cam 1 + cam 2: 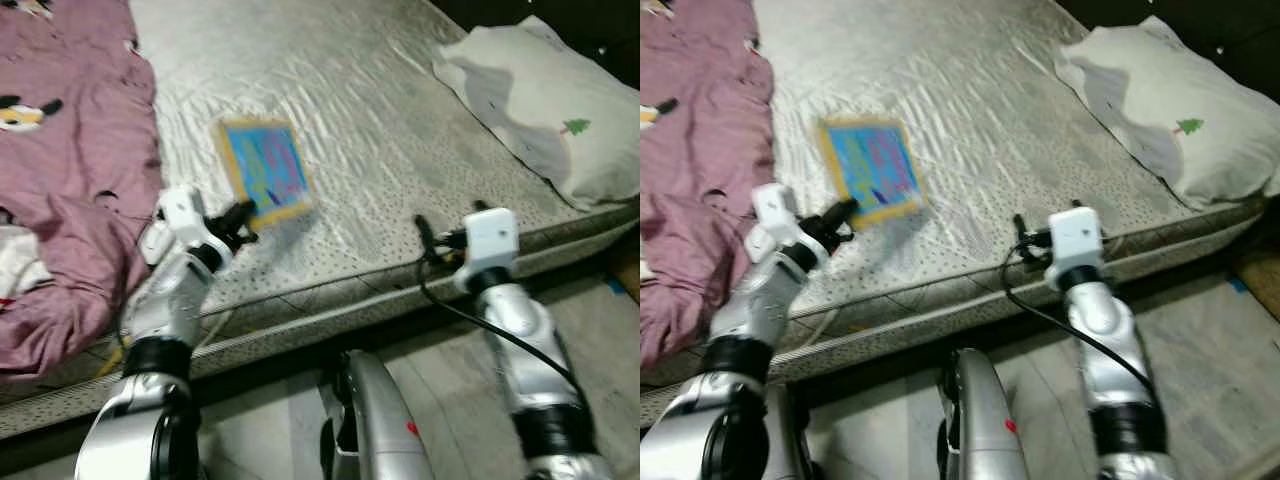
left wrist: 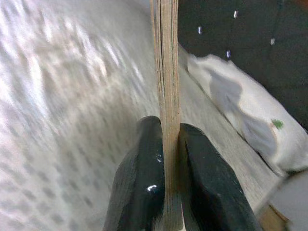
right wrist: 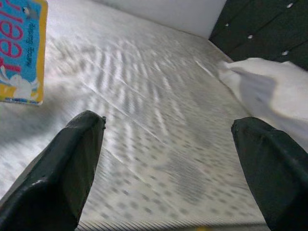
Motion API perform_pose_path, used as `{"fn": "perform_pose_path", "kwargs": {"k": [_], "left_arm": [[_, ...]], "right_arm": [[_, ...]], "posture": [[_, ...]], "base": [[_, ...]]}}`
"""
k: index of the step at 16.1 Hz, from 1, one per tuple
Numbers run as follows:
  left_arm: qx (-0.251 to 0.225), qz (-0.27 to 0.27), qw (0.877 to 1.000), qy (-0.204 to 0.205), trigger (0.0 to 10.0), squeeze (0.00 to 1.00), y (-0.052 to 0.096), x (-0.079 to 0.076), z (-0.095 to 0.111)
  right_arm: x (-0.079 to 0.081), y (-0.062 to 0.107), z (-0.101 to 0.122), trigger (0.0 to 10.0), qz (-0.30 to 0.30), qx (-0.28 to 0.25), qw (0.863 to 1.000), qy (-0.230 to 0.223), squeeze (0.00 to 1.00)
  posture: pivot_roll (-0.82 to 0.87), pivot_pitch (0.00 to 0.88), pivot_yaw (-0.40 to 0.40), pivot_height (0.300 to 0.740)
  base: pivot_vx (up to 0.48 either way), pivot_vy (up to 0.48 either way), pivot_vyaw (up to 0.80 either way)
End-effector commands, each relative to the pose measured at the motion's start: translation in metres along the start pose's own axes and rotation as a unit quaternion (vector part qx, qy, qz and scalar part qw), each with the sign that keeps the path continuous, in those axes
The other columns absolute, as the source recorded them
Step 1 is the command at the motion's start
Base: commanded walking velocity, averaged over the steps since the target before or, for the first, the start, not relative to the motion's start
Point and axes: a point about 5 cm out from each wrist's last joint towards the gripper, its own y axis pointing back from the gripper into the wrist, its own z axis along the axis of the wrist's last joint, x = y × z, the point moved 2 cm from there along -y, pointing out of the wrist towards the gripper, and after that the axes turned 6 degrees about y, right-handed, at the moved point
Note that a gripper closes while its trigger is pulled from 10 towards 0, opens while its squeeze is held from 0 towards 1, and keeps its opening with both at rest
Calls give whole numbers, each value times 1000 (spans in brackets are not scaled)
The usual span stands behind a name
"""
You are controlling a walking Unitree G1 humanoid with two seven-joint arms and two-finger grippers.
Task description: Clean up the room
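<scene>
A thin children's book with a blue cover and yellow border hangs just above the grey mattress. My left gripper is shut on its near edge. In the left wrist view the book's edge stands clamped between the two black fingers. My right gripper is open over the mattress's near edge, to the right of the book, with nothing between its fingers. The book's corner appears in the right wrist view.
A pink cartoon-print blanket is bunched on the left of the bed. A white pillow lies at the right. Pale floor runs along the bed's near side, with a dark wall behind the pillow.
</scene>
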Motion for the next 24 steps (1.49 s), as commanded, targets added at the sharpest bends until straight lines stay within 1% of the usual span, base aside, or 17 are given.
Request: {"fn": "perform_pose_path", "kwargs": {"k": [1, 2, 3, 4, 5, 6, 7, 8, 9, 11, 13, 15, 17, 19, 21, 22, 24], "left_arm": [[-26, -6, 999, -21, 0, 0, 3, -8, 13], [-30, -5, 999, -39, 0, 0, 12, -12, 15], [-34, -2, 997, -73, 0, 0, 21, -17, 16], [-34, -1, 996, -78, 0, 0, 22, -18, 16], [-34, 4, 992, -123, 0, 0, 29, -22, 15], [-36, 9, 989, -141, 0, 0, 34, -25, 13], [-36, 13, 990, -138, 0, 0, 35, -25, 13], [-44, 30, 989, -137, 0, 0, 39, -25, 15], [-56, 44, 986, -148, 0, 0, 41, -26, 19], [-89, 82, 976, -182, 10000, 0, 40, -28, 30], [-102, 104, 972, -185, 10000, 0, 40, -29, 36], [-126, 102, 972, -172, 10000, 0, 45, -36, 44], [-138, 88, 972, -167, 10000, 0, 50, -43, 43], [-132, 92, 973, -165, 10000, 0, 53, -44, 36], [-133, 109, 968, -184, 10000, 0, 55, -40, 32], [-125, 108, 969, -183, 10000, 0, 60, -36, 27], [-113, 130, 966, -194, 10000, 0, 67, -26, 18]], "right_arm": [[0, -4, -2, 10000, -6, 3, 1000, -26, 0], [6, -7, -3, 10000, -3, 5, 999, -45, 0], [12, -10, -7, 10000, -5, 15, 997, -79, 0], [13, -11, -8, 10000, -6, 17, 996, -87, 0], [22, -15, -9, 10000, -4, 24, 993, -118, 0], [29, -18, -7, 10000, -2, 21, 991, -132, 0], [31, -20, -6, 10000, -1, 20, 991, -135, 0], [39, -23, -2, 10000, -2, 13, 988, -153, 0], [42, -25, 0, 10000, -5, 10, 986, -166, 0], [45, -29, 1, 10000, -14, 8, 980, -199, 0], [45, -31, 3, 10000, -16, 3, 979, -202, 0], [43, -34, 7, 10000, -19, -3, 978, -205, 0], [41, -37, 10, 10000, -20, -8, 978, -207, 0], [38, -37, 9, 10000, -28, -9, 978, -208, 0], [35, -32, 3, 10000, -37, -5, 977, -209, 0], [36, -27, -3, 10000, -39, 0, 977, -209, 0], [38, -19, -10, 10000, -42, 8, 977, -208, 0]], "posture": [[-52, 43, -98, 538], [-37, 33, -97, 538], [-17, 19, -95, 538], [-17, 19, -95, 538], [15, 0, -90, 538], [26, 0, -80, 538], [26, 0, -80, 538], [41, 0, -61, 538], [48, 0, -55, 538], [51, 0, -49, 538], [47, 0, -43, 560], [43, 0, -46, 590], [39, 0, -51, 615], [36, 0, -50, 645], [42, 0, -47, 675], [42, 0, -44, 690], [48, 0, -40, 715]], "base": [[0, 0, 0], [0, 0, 0], [0, 0, 0], [0, 0, 0], [0, 0, 0], [0, 0, 0], [0, 0, 0], [0, 0, 0], [0, 0, 0], [0, 0, 0], [0, 0, 0], [0, 0, 0], [0, 0, 0], [0, 0, 0], [0, 0, 0], [0, 0, 0], [0, 0, 0]]}}
